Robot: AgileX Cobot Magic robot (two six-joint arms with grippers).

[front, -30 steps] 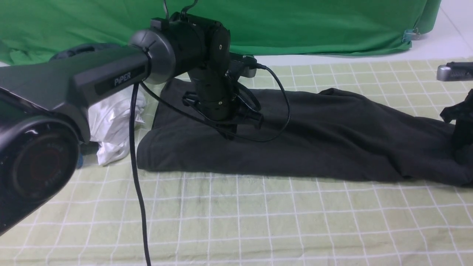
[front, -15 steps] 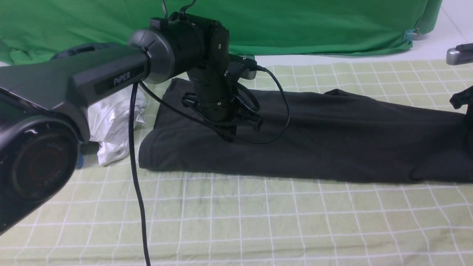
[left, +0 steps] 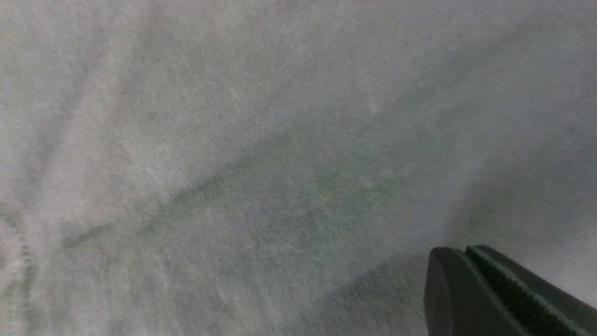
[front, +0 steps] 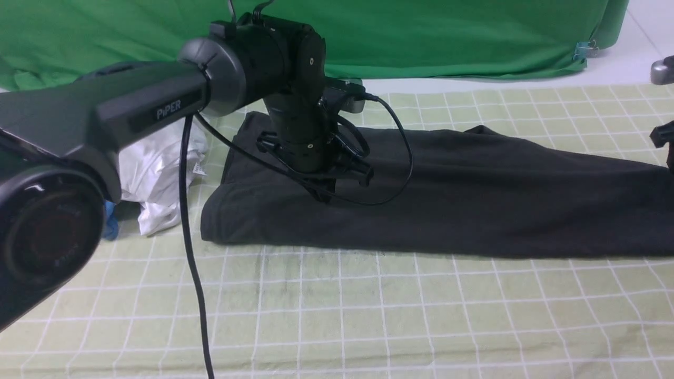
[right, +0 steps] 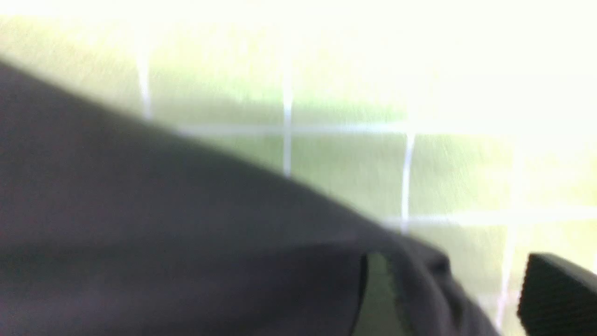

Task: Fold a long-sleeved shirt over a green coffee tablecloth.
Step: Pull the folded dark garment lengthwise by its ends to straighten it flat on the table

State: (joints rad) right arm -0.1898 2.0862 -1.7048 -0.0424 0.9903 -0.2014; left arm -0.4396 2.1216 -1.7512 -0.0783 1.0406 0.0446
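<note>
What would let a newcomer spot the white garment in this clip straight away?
A pale green checked tablecloth fills the foreground, and a long black shirt lies across it. At the shirt's left end, partly behind the left arm, sits the white garment. It is the only bright white, crumpled heap there.

Long-sleeved shirt [front: 474, 200] lies stretched left to right across the tablecloth [front: 368, 316], mid-depth. Left tool [front: 326, 193] stands on its left part. Crumpled garment [front: 158, 179] sits just left of the shirt's left end, partly behind the left arm. Fabric sheet [front: 447, 37] lies behind the tablecloth's far edge. Right tool [front: 666, 147] is at the shirt's right end.
</note>
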